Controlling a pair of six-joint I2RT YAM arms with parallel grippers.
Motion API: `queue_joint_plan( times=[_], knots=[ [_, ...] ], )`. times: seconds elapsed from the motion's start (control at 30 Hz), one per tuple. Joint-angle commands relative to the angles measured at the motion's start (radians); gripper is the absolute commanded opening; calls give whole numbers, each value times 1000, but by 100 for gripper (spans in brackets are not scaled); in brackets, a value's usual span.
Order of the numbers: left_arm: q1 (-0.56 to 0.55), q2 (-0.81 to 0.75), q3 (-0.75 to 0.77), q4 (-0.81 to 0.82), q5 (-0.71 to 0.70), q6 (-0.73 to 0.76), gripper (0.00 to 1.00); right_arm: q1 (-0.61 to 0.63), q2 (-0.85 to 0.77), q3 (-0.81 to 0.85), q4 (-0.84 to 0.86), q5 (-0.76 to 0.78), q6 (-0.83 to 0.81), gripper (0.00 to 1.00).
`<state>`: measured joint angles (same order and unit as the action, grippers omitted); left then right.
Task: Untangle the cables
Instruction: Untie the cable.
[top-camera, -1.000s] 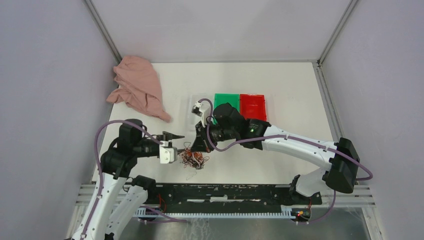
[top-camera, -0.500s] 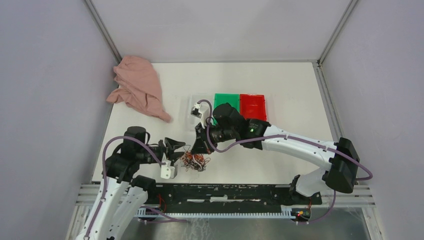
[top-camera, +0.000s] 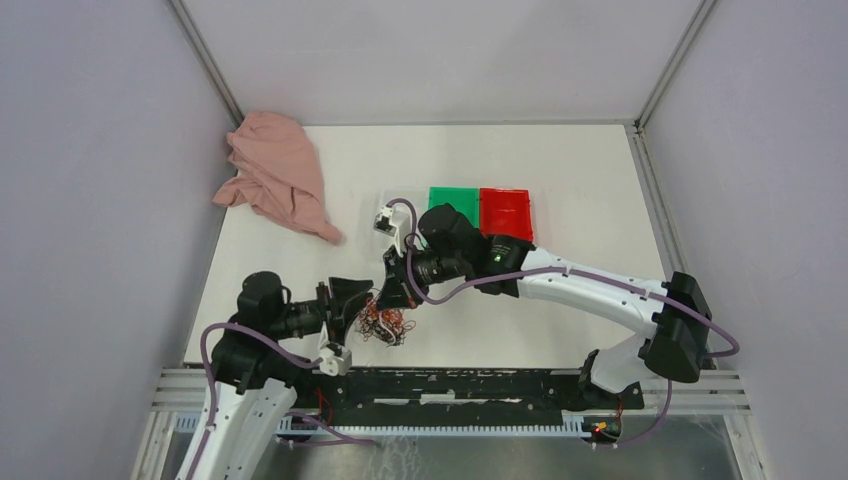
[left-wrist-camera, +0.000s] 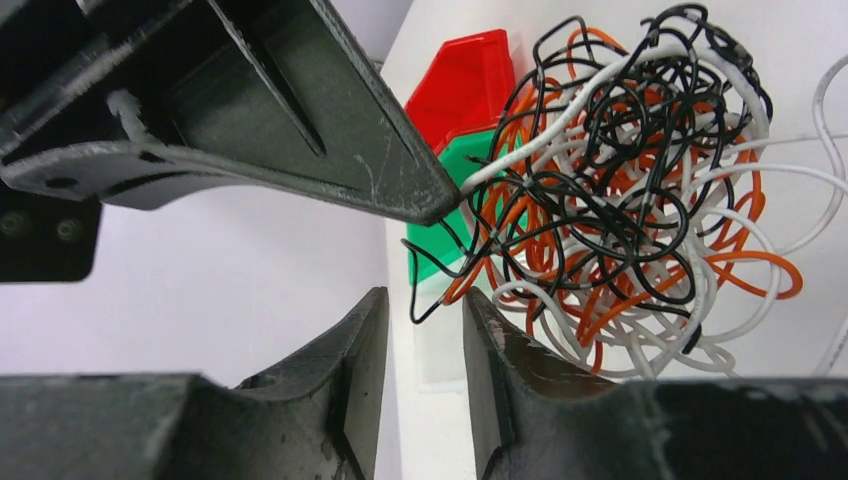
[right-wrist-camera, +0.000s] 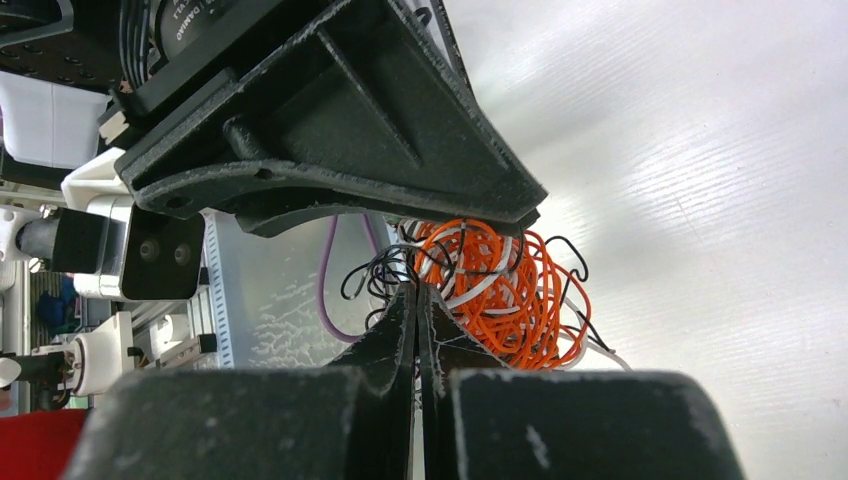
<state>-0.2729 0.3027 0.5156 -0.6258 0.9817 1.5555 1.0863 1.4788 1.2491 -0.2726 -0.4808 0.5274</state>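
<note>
We see a white table (top-camera: 570, 165) with bare room on its right side, a crumpled pink cloth (top-camera: 275, 175) at its far left corner, and a green plastic bin (top-camera: 452, 197) touching a red plastic bin (top-camera: 505, 212). The right gripper (right-wrist-camera: 415, 292) is squeezed tight and seems to pinch one white strand, while the left gripper (left-wrist-camera: 420, 300) is open just a crack and holds nothing. Between them, near the table's front edge, sits the small round wad of thin curly orange, black and white cables (top-camera: 386, 325), with no long side.
</note>
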Motion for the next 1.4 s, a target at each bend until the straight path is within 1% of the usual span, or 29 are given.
queue_joint_plan(
  times=[0.0, 0.13, 0.3, 0.5, 0.73, 0.77, 0.9, 1.0, 1.1, 1.13, 1.2, 1.23, 1.3, 1.37],
  knots=[
    [-3, -28, -3, 62, 63, 55, 38, 7, 8, 63, 21, -8, 1, 0],
    [-3, -57, -4, 59, 76, 20, 32, 6, 7, 65, 14, 28, -1, 0],
    [-3, -96, -11, 31, 80, 20, 22, 6, -1, 63, 5, 58, -6, 0],
    [-3, -132, -29, 32, 83, 9, 18, 7, -4, 58, 6, 65, -4, 0],
    [-3, -149, -47, 42, 81, 32, 9, 5, -17, 42, -7, 84, -13, 1],
    [-3, -150, -50, 58, 73, 23, 7, 5, -22, 37, -13, 91, -17, 3],
    [-3, -167, -88, 201, 39, -48, 3, -4, -62, 12, -45, 116, -36, 18],
    [-4, -184, -130, 303, 2, -32, 3, -20, -96, -10, -66, 133, -40, 20],
    [-4, -186, -154, 346, -13, 13, 3, -40, -121, -14, -98, 153, -51, 28],
    [-4, -182, -154, 347, -11, 29, 3, -45, -129, -15, -104, 157, -53, 36],
    [-3, -174, -155, 345, 1, 56, 3, -54, -142, -15, -103, 167, -52, 64],
    [-3, -172, -158, 345, 8, 84, 3, -55, -145, -11, -98, 172, -50, 71],
    [-2, -169, -168, 345, 23, 144, 3, -55, -132, 2, -87, 168, -43, 77],
    [-3, -166, -173, 345, 38, 189, 3, -55, -108, 21, -73, 149, -31, 78]
  ],
)
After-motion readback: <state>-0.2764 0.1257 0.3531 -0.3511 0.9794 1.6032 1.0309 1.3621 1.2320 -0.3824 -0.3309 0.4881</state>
